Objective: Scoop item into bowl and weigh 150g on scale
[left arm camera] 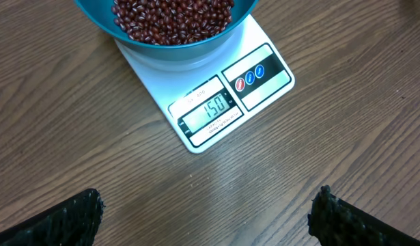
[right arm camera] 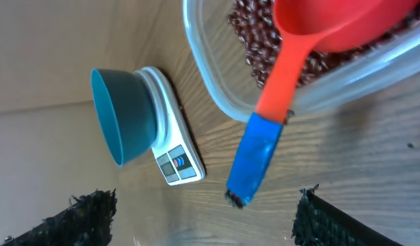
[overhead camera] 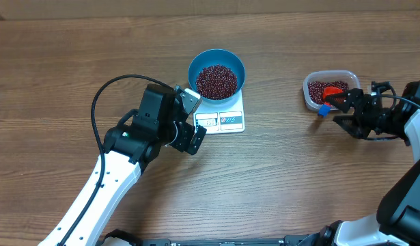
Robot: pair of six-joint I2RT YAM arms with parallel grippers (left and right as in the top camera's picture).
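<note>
The blue bowl [overhead camera: 192, 68] stands on the white scale [overhead camera: 230, 121] and holds a heap of red-brown beans [overhead camera: 216, 80]. In the left wrist view the bowl [left arm camera: 175, 49] and its beans [left arm camera: 172, 17] sit above the scale [left arm camera: 155, 75], whose display reads 150. My left gripper [overhead camera: 194, 119] hovers open just left of the scale's front, nothing between its fingers. My right gripper [overhead camera: 341, 109] is open by a red scoop [right arm camera: 326, 27]. The scoop lies in the tub, and its blue handle [right arm camera: 254, 160] points out between my fingers, untouched.
A clear plastic tub [overhead camera: 309, 96] at the right holds more beans [right arm camera: 254, 41] under the scoop. From the right wrist, bowl [right arm camera: 131, 113] and scale [right arm camera: 175, 160] show far off. Bare wooden table lies between scale and tub.
</note>
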